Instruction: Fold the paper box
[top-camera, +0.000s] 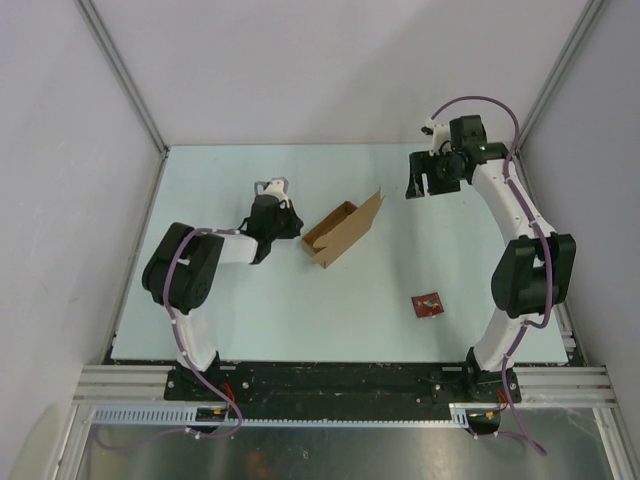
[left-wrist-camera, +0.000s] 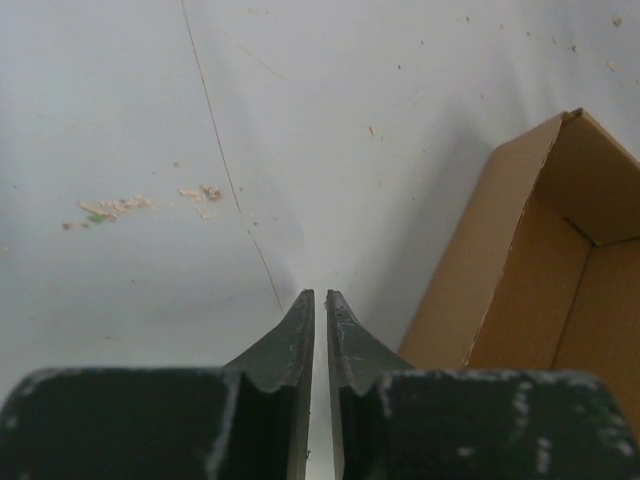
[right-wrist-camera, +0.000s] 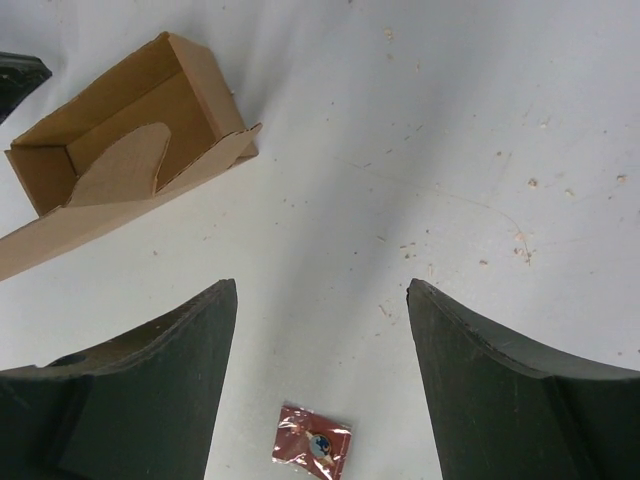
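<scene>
Centre of frame: the paper box (top-camera: 338, 238), lid open. My left gripper (left-wrist-camera: 320, 298) is narrowed to a slit and empty; my right gripper (right-wrist-camera: 322, 288) is wide and empty.

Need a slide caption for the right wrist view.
Open right tool above the table; paper box upper left, lid unfolded, red packet at bottom.

Bright, even overhead light, soft shadow beside the paper box (left-wrist-camera: 540, 250)

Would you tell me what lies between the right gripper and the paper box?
Only bare table, as the top view shows, between the right gripper and the paper box; the red packet lies off that line.
</scene>
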